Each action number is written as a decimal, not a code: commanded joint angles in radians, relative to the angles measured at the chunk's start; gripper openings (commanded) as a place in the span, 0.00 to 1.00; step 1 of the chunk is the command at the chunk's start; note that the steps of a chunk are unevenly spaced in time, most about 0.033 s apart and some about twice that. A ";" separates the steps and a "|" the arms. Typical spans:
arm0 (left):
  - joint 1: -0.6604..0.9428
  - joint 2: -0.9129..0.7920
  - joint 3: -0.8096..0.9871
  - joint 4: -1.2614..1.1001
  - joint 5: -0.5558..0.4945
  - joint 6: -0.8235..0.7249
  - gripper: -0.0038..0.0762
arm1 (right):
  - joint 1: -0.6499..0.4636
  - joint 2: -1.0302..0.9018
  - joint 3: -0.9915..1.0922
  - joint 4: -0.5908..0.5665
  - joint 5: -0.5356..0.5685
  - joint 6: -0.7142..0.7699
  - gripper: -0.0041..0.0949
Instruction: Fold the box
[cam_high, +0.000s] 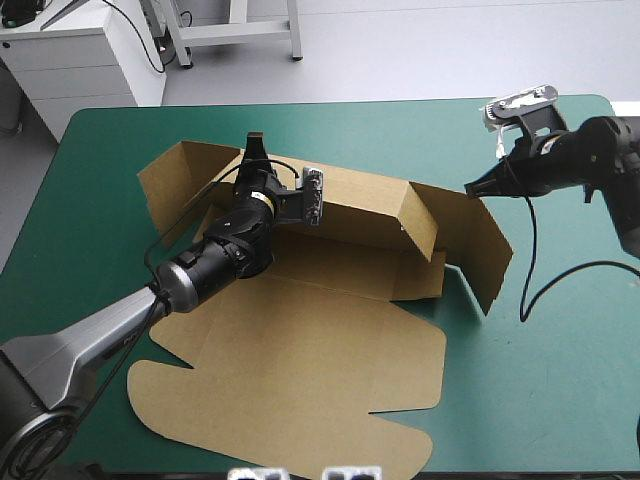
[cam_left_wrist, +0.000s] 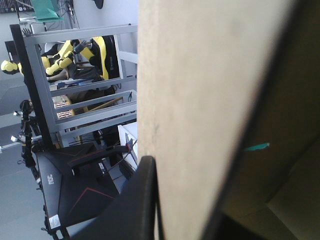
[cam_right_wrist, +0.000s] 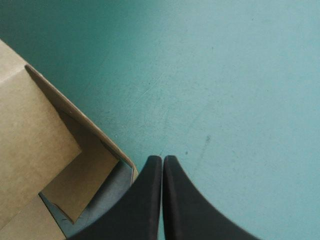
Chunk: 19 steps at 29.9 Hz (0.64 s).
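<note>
Item: box (cam_high: 330, 262), brown board, partly raised. It sits in the middle of the table on the teal-green cover (cam_high: 560, 380).
- Far wall (cam_high: 365, 200): stands upright along the side away from me.
- Left flap (cam_high: 172, 180) and right flap (cam_high: 487, 250): both tilted up, one at each end of the far wall.
- Lid (cam_high: 300, 385): lies flat toward the table's near edge, with its tabs spread out on the cover.

Item: left gripper (cam_high: 254, 143). The arm reaches in from the left, across the box floor, to the left end of the far wall.
- Fingers: the wrist view shows the board running up between the two black fingers (cam_left_wrist: 142, 200), one on each face. They are clamped on the wall.

Item: right gripper (cam_high: 472, 187). It is over the far right part of the table, pointing at the upper corner of the right flap.
- Fingers: pressed together into a single point, with nothing between them.
- Contact: the tip is just beside the flap's top edge. I cannot tell whether it touches the board.
- Surroundings: bare cover lies ahead of the tip, and the box is off to one side.
</note>
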 joint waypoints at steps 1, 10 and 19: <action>-0.004 -0.032 -0.018 -0.057 -0.050 0.034 0.04 | 0.015 0.039 -0.060 0.008 -0.018 -0.003 0.04; -0.002 -0.030 -0.018 -0.057 -0.073 0.068 0.04 | 0.106 0.136 -0.057 0.004 -0.011 0.005 0.04; 0.000 -0.030 -0.018 -0.057 -0.087 0.068 0.04 | 0.110 0.098 -0.013 -0.002 0.098 0.012 0.04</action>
